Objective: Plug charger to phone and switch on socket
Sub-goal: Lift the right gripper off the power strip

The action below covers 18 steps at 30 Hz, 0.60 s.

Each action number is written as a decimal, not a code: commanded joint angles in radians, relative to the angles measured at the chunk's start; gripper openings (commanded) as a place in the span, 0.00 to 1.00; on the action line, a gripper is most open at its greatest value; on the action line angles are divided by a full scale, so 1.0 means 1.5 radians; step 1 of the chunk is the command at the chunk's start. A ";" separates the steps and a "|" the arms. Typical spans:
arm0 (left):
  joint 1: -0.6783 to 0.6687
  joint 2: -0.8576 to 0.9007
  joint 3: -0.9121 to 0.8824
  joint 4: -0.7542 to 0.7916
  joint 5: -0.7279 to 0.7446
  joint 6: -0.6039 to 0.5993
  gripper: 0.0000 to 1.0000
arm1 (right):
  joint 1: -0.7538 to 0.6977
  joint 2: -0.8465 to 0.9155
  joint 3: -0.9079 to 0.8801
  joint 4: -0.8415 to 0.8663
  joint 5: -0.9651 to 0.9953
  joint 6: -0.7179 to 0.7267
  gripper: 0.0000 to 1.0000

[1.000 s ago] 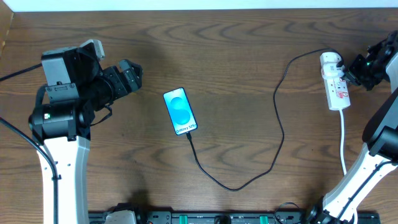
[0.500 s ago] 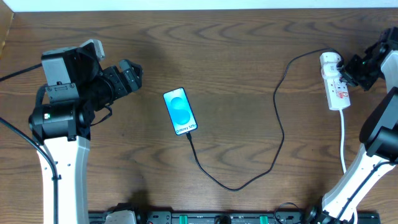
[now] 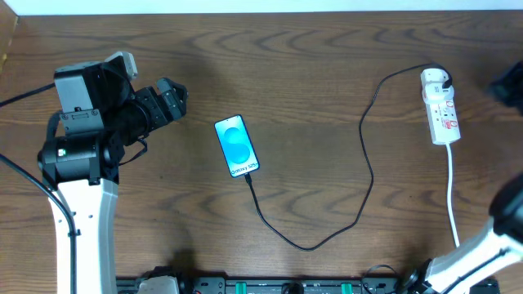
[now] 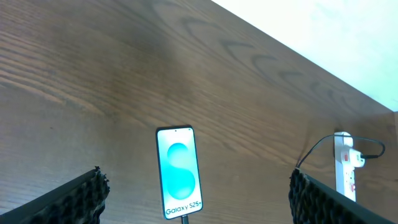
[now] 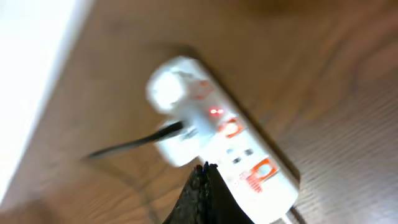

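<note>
Lying flat near the middle of the table (image 3: pixel 310 49): the phone (image 3: pixel 236 146), cyan screen up and lit, white band at its near end; the charger (image 3: pixel 306 243) plugged into that near end, its black cable looping toward the near edge, rising to the right and ending at a white adapter (image 3: pixel 435 78) seated in the far end of the socket (image 3: pixel 445 122); socket lying lengthwise near the right edge, a small red light (image 5: pixel 215 112) glowing on it, its white cord (image 3: pixel 452 192) running toward the near edge; left gripper (image 3: pixel 174 96) left of the phone and well apart from it, pointed at it, jaws spread wide, holding nothing; right gripper (image 5: pixel 203 171) with fingers pressed together, empty; from overhead a dark blur of that gripper shows at the right edge, apart from the socket.
</note>
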 commanded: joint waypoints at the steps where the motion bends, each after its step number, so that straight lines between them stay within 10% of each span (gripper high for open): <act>1: 0.002 0.000 0.008 -0.002 0.006 0.007 0.94 | 0.024 -0.114 0.005 -0.024 -0.091 -0.093 0.01; 13: 0.002 0.000 0.008 -0.002 0.006 0.007 0.94 | 0.291 -0.264 0.005 -0.126 0.015 -0.196 0.14; 18: 0.002 0.000 0.008 -0.002 0.006 0.007 0.94 | 0.396 -0.261 0.005 -0.142 0.129 -0.204 0.36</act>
